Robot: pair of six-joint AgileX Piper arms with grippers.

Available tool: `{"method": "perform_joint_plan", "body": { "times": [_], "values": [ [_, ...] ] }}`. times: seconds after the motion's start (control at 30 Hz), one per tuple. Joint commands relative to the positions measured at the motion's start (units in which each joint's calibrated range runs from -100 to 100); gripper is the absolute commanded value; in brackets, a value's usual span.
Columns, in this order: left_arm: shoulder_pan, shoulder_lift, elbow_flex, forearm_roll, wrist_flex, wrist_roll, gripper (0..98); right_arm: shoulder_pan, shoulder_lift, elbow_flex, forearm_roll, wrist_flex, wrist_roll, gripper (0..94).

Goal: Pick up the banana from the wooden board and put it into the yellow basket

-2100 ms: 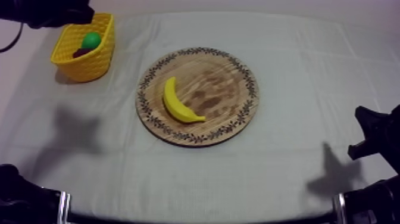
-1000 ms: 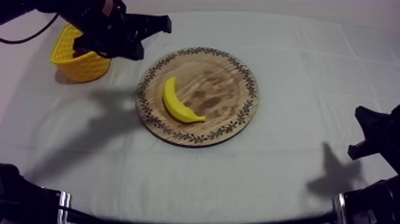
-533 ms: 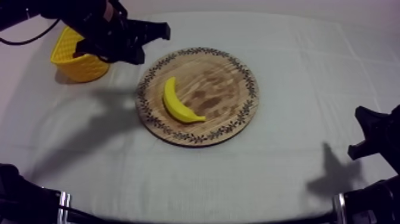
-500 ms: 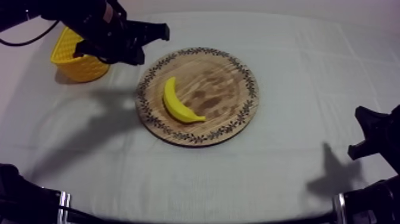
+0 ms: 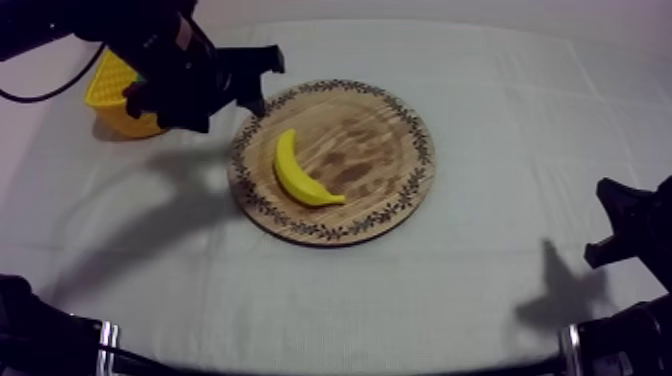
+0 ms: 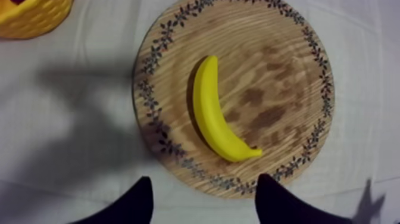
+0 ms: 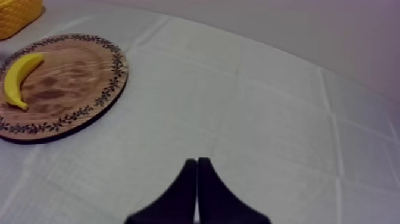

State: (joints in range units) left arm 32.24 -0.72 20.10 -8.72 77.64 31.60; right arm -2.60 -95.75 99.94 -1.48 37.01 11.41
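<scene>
A yellow banana lies on the left half of the round wooden board with a patterned rim. My left gripper hovers over the board's upper left edge, between the yellow basket and the banana. In the left wrist view its two fingers stand wide apart, and the gripper is open above the board rim, just short of the banana, holding nothing. My right gripper is shut over bare cloth, far from the board and banana.
The left arm hides much of the basket; its rim lies beyond the board. The right arm rests low at the table's right side. Grey-white cloth surrounds the board, with arm shadows left of it.
My left arm has come away from the basket and lowered toward the board's upper left edge. Its fingers have spread from shut to wide apart. The banana and right arm have not moved.
</scene>
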Motion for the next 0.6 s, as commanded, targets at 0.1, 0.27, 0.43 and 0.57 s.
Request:
{"method": "perform_joint_plan", "body": {
  "times": [0.1,0.27,0.43,0.57],
  "values": [
    [0.1,0.9,0.4,1.19,0.6,0.1,72.0,0.0,0.0,0.0,0.0,0.0,0.0,0.3],
    [0.3,2.4,0.5,1.55,-0.4,0.5,72.0,0.0,0.0,0.0,0.0,0.0,0.0,0.3],
    [0.6,5.3,0.7,1.69,-2.7,1.0,71.8,0.0,0.0,0.0,0.0,0.0,0.0,0.3],
    [1.1,8.7,-0.2,2.02,-3.3,1.5,72.2,0.0,0.0,0.0,0.0,0.0,0.0,0.3]
  ]
}}
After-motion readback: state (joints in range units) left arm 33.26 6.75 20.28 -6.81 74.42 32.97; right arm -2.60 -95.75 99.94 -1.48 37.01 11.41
